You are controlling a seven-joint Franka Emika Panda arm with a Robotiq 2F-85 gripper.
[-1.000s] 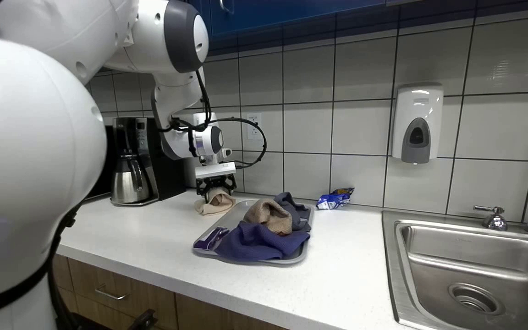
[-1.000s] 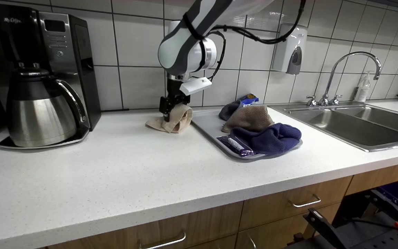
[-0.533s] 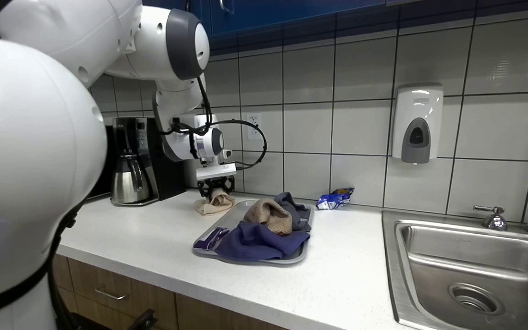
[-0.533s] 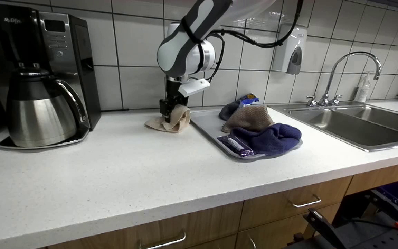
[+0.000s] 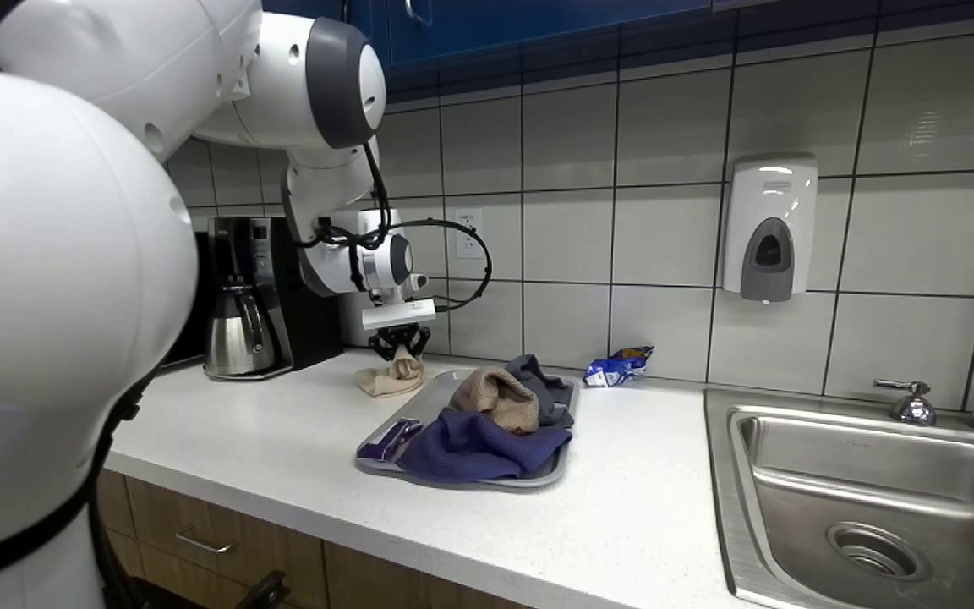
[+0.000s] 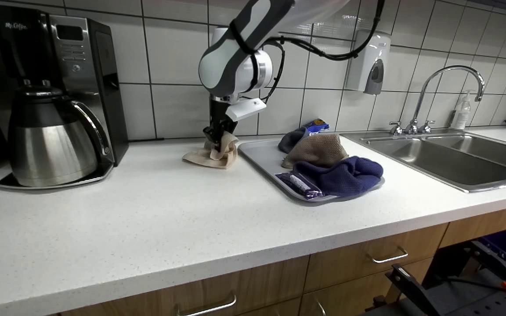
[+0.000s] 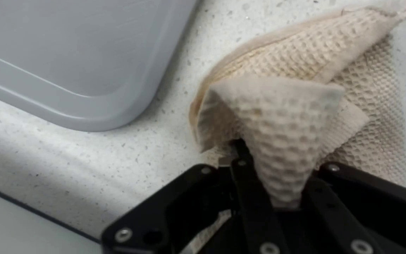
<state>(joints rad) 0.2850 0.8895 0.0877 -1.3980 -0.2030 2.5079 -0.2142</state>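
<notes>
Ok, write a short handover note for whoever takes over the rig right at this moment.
Gripper: shut on the beige cloth, a bunched fold pinched in it.
Things: the beige cloth is on the counter, beside the tray. On the tray: a brown cloth, a purple cloth, a grey-blue cloth and a purple packet.
Done: beige cloth gripped.
Left: it is not yet off the counter; its spread part rests there. Probably worth checking the grip before moving.
</notes>
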